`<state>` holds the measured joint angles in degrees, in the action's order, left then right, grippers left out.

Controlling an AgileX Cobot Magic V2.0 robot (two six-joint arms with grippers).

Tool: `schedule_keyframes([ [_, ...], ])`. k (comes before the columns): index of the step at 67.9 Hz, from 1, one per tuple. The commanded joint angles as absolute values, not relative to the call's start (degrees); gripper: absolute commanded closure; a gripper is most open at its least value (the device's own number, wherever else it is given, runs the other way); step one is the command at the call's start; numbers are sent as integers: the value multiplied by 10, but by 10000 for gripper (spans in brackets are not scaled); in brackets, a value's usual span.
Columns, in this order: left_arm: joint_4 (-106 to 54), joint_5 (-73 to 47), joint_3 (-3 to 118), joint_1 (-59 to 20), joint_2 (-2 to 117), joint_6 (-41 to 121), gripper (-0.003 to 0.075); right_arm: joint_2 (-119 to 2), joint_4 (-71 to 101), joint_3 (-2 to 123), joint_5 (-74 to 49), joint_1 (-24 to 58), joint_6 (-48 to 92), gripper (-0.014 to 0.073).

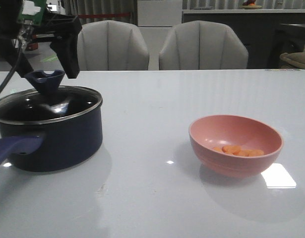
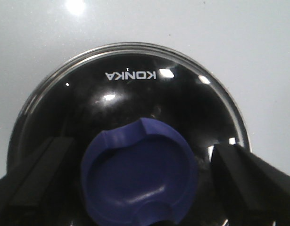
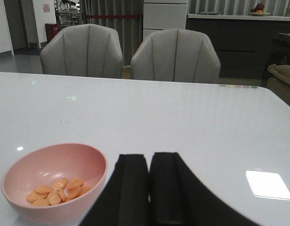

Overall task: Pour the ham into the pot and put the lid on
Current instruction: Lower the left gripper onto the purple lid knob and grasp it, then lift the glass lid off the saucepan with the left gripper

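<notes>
My left gripper [image 2: 140, 183] spreads wide around the knob of the lid [image 1: 48, 104], which sits on the pot [image 1: 53, 139]. Right of the pot, one pink bowl [image 1: 235, 144] holds the ham [image 3: 57, 190], about ten slices. My right gripper [image 3: 148, 188] is closed, empty.

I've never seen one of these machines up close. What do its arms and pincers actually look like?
The left gripper has two flat, matte black fingers, broad and wedge-shaped, tapering toward blunt ends. Above them in the front view sit a green circuit board and a thin black cable. The right gripper has the same plain black, slab-like fingers, with no markings visible.
</notes>
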<state>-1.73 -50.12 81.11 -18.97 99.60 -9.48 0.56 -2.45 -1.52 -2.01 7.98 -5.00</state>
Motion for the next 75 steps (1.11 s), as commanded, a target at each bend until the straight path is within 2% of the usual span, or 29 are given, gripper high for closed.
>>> schedule_keyframes([
  [1, -17, -495, 833, -193, 986, -102, 95, 17, -31, -12, 31, 77, -47, 447],
  [8, -17, -495, 833, -194, 988, -102, 120, 17, -31, -12, 31, 77, -47, 447],
  [23, -14, -494, 834, -194, 994, -102, 325, 17, -31, -12, 31, 77, -47, 447],
  [37, -12, -498, 847, -194, 992, -102, 464, 17, -31, -12, 31, 77, -47, 447],
  [60, 9, -487, 853, -170, 913, -102, 483, 17, -31, -12, 31, 77, -47, 447],
  [70, 44, -494, 818, -108, 871, -102, 483, 17, -31, -12, 31, 77, -47, 447],
  [75, 44, -494, 781, -50, 850, -95, 483, 17, -31, -12, 31, 77, -47, 447],
])
